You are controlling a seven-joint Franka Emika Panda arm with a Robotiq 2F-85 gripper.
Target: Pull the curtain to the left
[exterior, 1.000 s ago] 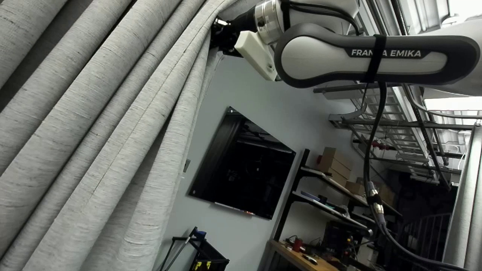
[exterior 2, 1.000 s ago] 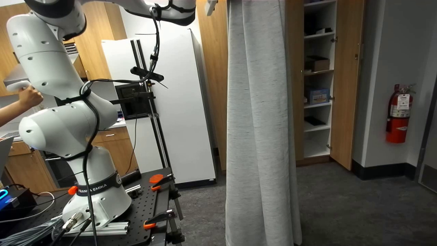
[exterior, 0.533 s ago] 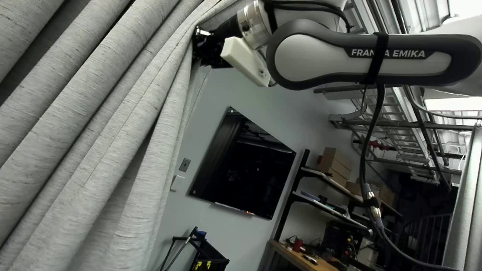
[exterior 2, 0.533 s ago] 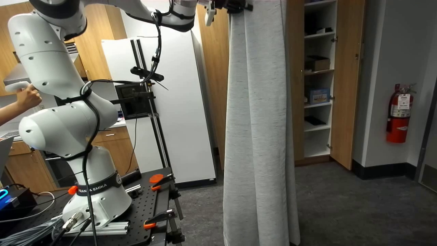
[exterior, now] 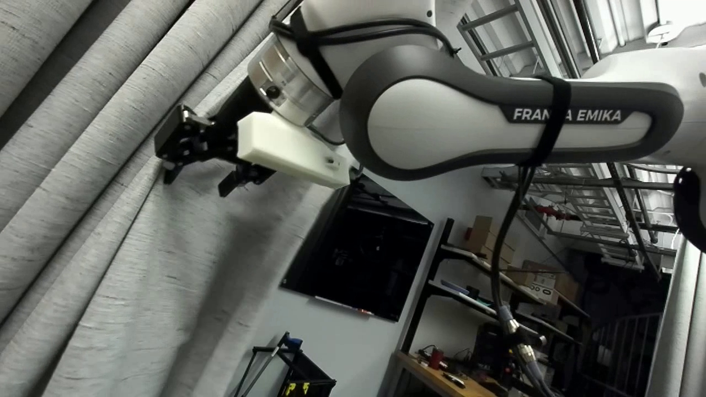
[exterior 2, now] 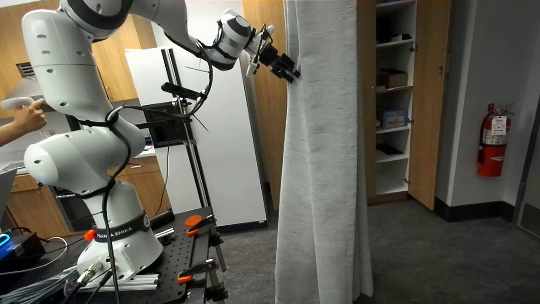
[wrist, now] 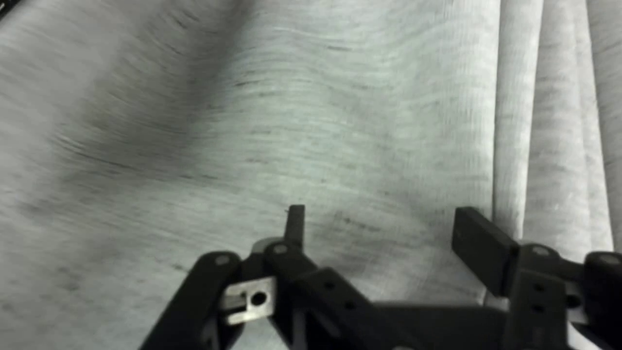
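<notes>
The light-grey pleated curtain (exterior: 138,275) hangs in long folds and fills the left side of an exterior view. In another exterior view the curtain (exterior 2: 320,169) drops as a tall drape almost to the floor. My gripper (wrist: 381,210) stands open in the wrist view, its black fingers (wrist: 478,248) spread wide. No fabric is pinched between them; the curtain (wrist: 316,121) spreads out behind. At the drape's edge, the gripper (exterior 2: 294,77) is very close to the cloth; whether the tips touch it I cannot tell.
A flat black screen (exterior: 369,248) and shelves (exterior: 480,303) line the wall. Black cables (exterior: 502,242) loop below the arm. Beside the drape are a white fridge (exterior 2: 223,139) and an open cabinet (exterior 2: 394,105). A person's hand (exterior 2: 29,116) holds a white controller.
My gripper has opened and let go of the curtain's gathered edge. The arm has come lower in both exterior views. The freed fabric has spread out, covering more of the wall near the screen.
</notes>
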